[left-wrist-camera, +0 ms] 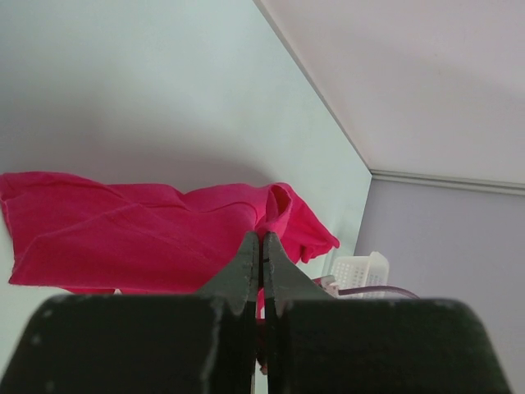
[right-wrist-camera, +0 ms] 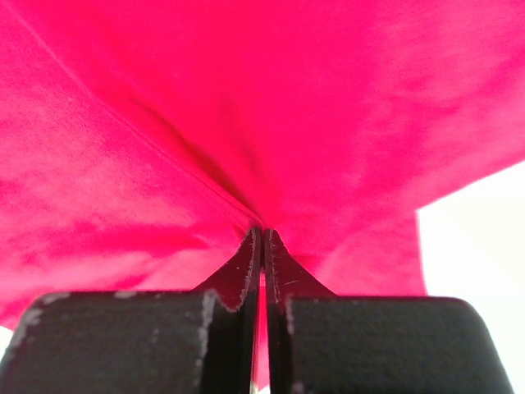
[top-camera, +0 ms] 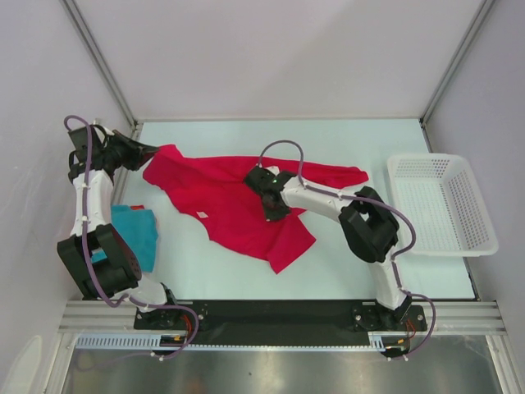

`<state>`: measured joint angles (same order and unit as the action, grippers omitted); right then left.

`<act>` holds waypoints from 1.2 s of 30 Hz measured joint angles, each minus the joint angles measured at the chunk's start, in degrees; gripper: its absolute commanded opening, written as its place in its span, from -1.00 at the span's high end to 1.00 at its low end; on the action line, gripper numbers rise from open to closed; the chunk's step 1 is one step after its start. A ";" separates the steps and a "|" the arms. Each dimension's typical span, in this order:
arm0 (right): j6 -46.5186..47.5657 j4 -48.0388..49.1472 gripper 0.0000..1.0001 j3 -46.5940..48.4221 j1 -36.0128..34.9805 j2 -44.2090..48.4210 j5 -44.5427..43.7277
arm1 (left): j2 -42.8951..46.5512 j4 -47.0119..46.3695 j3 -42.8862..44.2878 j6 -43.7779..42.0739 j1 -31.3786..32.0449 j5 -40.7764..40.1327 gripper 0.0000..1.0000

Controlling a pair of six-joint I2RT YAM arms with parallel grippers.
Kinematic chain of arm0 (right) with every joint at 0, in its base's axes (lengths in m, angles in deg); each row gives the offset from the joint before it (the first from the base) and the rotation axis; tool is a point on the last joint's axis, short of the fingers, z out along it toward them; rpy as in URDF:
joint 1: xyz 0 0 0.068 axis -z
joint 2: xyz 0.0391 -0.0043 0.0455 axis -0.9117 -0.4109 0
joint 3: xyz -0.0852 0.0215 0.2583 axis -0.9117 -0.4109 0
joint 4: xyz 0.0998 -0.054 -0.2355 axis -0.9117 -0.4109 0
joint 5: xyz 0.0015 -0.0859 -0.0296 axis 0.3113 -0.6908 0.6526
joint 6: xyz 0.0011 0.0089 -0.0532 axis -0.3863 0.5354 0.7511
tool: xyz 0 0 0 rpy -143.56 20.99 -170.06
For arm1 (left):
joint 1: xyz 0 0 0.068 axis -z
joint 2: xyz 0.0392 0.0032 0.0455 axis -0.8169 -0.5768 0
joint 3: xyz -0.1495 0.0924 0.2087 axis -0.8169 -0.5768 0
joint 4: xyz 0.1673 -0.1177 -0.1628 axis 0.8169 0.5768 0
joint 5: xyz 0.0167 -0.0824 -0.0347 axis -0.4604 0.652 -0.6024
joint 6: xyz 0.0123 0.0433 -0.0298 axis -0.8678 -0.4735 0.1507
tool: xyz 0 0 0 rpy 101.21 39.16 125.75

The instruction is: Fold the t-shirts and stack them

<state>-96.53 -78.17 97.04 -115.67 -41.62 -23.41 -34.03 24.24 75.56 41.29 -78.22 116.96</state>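
The left gripper (top-camera: 152, 153) at the far-left corner and the right gripper (top-camera: 274, 213) mid-body each pinch the crumpled crimson-pink cloth t-shirt (top-camera: 217, 193), so draw it apart evenly and low.

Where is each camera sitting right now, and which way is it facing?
Top external: above and behind the robot, looking down on the table; left arm, right arm, crimson-pink t-shirt, teal-blue t-shirt and basket show.
Left wrist: raised at the shirt's left end, facing across the table toward the basket; left gripper shut on the shirt's edge.
Right wrist: close against the shirt's middle; right gripper shut on cloth that fills the view.
Shared: all three show the crimson-pink t-shirt; top and left wrist also show the basket.
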 measured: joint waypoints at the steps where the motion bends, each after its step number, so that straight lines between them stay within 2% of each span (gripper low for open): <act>1: 0.24 -0.31 1.00 0.00 0.35 0.76 -0.33 | -0.02 0.09 0.13 0.02 0.00 0.09 1.00; 6: 2.80 -5.99 1.00 5.60 4.96 7.43 -3.96 | -0.20 0.98 3.13 0.22 0.00 0.96 1.00; 9: 5.31 -8.63 1.00 14.91 9.09 11.69 -7.08 | -0.20 2.10 6.51 0.72 0.00 1.60 1.00; 13: 8.46 -13.29 1.00 32.50 14.43 15.23 -11.58 | -0.04 4.46 13.20 1.53 -0.02 2.69 1.00; 17: 10.47 -17.29 1.00 43.60 15.98 19.87 -16.70 | 1.77 6.51 19.26 2.23 -0.09 4.72 1.00; 21: 11.34 -20.44 1.00 45.05 13.99 27.08 -20.52 | 9.25 2.34 18.71 6.82 -0.42 8.15 1.00; 25: 11.34 -23.23 1.00 43.98 11.28 33.83 -24.65 | 20.76 -7.04 10.95 14.36 -0.83 10.51 1.00; 28: 11.15 -25.31 1.00 42.32 10.49 38.34 -26.86 | 27.76 -10.36 6.91 19.06 -1.18 10.32 0.99; 33: 10.21 -27.89 1.00 39.63 10.05 44.92 -28.59 | 33.46 -13.57 6.64 24.41 -1.31 8.98 1.00; 36: 9.73 -28.50 1.00 39.26 10.01 47.58 -29.14 | 34.21 -14.03 9.42 26.84 -1.36 8.74 1.00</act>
<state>-86.80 -106.67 136.30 -105.66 5.96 -52.55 0.18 10.21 84.98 68.13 -79.57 125.70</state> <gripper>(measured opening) 0.017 0.009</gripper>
